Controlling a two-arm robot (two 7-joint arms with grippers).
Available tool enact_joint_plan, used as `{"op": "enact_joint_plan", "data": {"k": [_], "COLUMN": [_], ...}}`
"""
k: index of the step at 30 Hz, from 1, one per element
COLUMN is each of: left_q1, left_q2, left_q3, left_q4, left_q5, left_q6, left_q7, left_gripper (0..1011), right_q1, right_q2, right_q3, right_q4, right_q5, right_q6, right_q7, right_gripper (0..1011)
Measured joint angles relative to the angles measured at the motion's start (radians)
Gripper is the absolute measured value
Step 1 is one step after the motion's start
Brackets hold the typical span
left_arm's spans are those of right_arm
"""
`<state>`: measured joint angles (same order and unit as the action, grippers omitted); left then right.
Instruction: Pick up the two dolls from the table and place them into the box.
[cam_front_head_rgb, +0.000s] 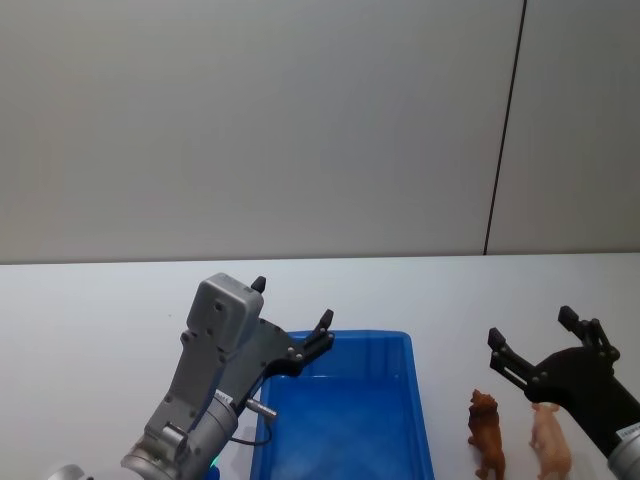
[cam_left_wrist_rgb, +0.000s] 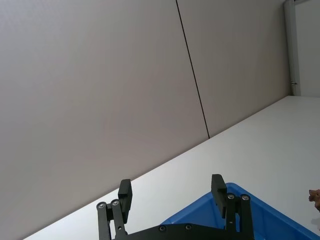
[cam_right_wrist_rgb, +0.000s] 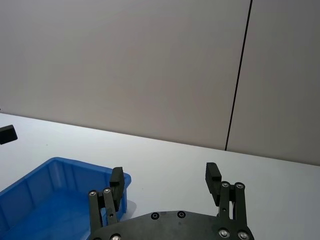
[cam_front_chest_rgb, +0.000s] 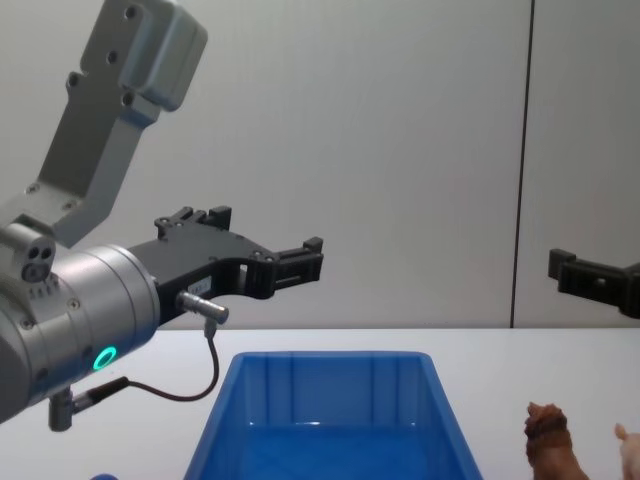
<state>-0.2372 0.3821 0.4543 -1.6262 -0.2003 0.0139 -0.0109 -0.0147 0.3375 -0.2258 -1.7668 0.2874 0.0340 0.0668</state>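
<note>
The white table (cam_front_head_rgb: 80, 330) carries the blue box (cam_front_head_rgb: 372, 336). The left gripper (cam_front_head_rgb: 292, 302) hangs over the box's far left corner and the right gripper (cam_front_head_rgb: 530, 326) hangs right of the box, both with fingers spread, grasping nothing. The brown animal figurine (cam_front_head_rgb: 486, 432) stands upright on the table just right of the box, with a pale animal figurine (cam_front_head_rgb: 550, 440) farther right.

The box (cam_front_head_rgb: 372, 352) is moulded in smooth, glossy blue plastic. The table (cam_front_head_rgb: 100, 310) is finished in matt white. The brown animal figurine (cam_front_head_rgb: 487, 432) is roughly textured at its shaggy head. The left gripper (cam_front_head_rgb: 292, 302) is built of matt black parts held by bright metal screws.
</note>
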Motion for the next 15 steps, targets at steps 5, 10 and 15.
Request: {"op": "enact_joint_plan", "data": {"k": [5,10,15], "left_q1": [0.000,0.000,0.000], "left_q2": [0.000,0.000,0.000], "left_q3": [0.000,0.000,0.000], "left_q4": [0.000,0.000,0.000], "left_q5": [0.000,0.000,0.000], "left_q6": [0.000,0.000,0.000], "left_q7": [0.000,0.000,0.000], "left_gripper": [1001,1002,1001], "right_q1": [0.000,0.000,0.000], "right_q2": [0.000,0.000,0.000], "right_q3": [0.000,0.000,0.000], "right_q4": [0.000,0.000,0.000], "right_q5": [0.000,0.000,0.000], "right_q6": [0.000,0.000,0.000], "right_q7": [0.000,0.000,0.000], "right_gripper": [1001,1001,1001]}}
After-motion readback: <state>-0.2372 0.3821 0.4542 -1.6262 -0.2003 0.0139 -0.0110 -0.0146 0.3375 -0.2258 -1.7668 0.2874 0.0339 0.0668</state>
